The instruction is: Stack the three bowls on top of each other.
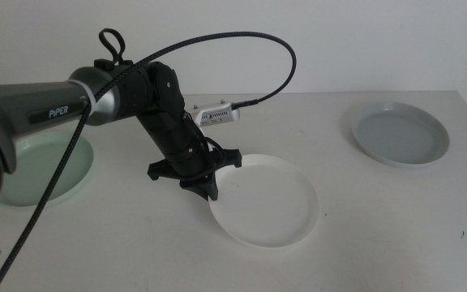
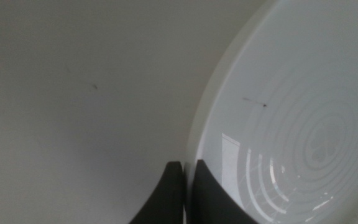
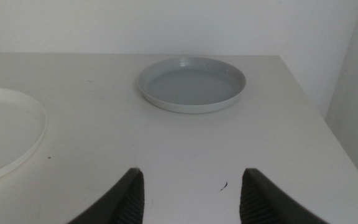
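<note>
- left gripper (image 1: 209,191) pinched on near-left rim of white bowl (image 1: 270,203), one jaw each side
- right gripper (image 3: 191,186) spread, empty
- mint bowl (image 1: 71,174) half hidden by arm

Three bowls apart on table (image 1: 363,235): one far left (image 1: 51,166), one centre-front (image 1: 266,199), one back right (image 1: 401,134).

Left arm (image 1: 164,113) blocks mint bowl (image 1: 51,166); grey-blue bowl (image 1: 401,134) stands unobstructed

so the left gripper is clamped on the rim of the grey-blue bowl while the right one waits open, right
Not quite: the left gripper is clamped on the rim of the white bowl, as the middle view shows. The grey-blue bowl sits untouched; the right gripper waits open.
</note>
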Motion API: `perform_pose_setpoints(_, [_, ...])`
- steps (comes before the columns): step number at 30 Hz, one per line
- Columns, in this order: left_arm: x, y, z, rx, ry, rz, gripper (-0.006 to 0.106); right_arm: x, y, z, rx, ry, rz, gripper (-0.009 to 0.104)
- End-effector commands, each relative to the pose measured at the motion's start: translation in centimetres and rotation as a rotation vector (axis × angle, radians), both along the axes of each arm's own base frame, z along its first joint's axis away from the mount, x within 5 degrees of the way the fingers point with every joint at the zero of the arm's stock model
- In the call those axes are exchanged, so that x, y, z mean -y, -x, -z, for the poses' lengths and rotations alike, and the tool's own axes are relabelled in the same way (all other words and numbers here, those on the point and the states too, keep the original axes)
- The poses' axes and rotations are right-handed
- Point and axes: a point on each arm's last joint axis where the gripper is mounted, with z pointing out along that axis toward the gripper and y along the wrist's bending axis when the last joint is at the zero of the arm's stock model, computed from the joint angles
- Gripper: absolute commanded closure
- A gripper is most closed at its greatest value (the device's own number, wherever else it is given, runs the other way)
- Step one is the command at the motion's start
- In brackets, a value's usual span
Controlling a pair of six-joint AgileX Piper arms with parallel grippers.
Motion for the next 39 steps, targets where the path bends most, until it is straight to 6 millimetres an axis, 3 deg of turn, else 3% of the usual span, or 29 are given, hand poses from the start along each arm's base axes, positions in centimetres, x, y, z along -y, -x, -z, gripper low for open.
perform_pose_setpoints(1, [0.5, -0.1, -3.1, 0.086, 0.069, -0.018, 0.101, 0.0, 0.1, -1.0, 0.107, 0.013, -0.001, 0.055])
perform_pose_setpoints(9, [0.6, -0.5, -2.3, 0.086, 0.063, -0.024, 0.099, 0.0, 0.1, -1.0, 0.107, 0.013, -0.001, 0.055])
perform_pose_setpoints(10, [0.6, -0.5, -2.3, 0.087, 0.061, -0.023, 0.084, 0.0, 0.1, -1.0, 0.107, 0.013, -0.001, 0.055])
perform_pose_setpoints(12, [0.6, -0.5, -2.3, 0.086, 0.062, -0.023, 0.072, 0.0, 0.1, -1.0, 0.107, 0.013, -0.001, 0.055])
perform_pose_setpoints(18, [0.6, -0.2, -2.8, 0.104, 0.055, 0.04, 0.02, 0.0, 0.1, -1.0, 0.107, 0.012, -0.001, 0.055])
perform_pose_setpoints(22, [0.0, 0.1, -4.1, 0.135, 0.037, 0.085, 0.001, 0.0, 0.1, -1.0, 0.107, 0.012, -0.001, 0.055])
perform_pose_setpoints(32, [-2.5, 2.3, -11.1, 0.303, -0.075, 0.076, -0.001, 0.0, 0.1, -1.0, 0.107, 0.012, -0.001, 0.055])
perform_pose_setpoints(39, [-7.1, 4.1, -16.6, 0.405, -0.071, -0.027, -0.001, 0.0, 0.1, -1.0, 0.107, 0.012, -0.001, 0.055])
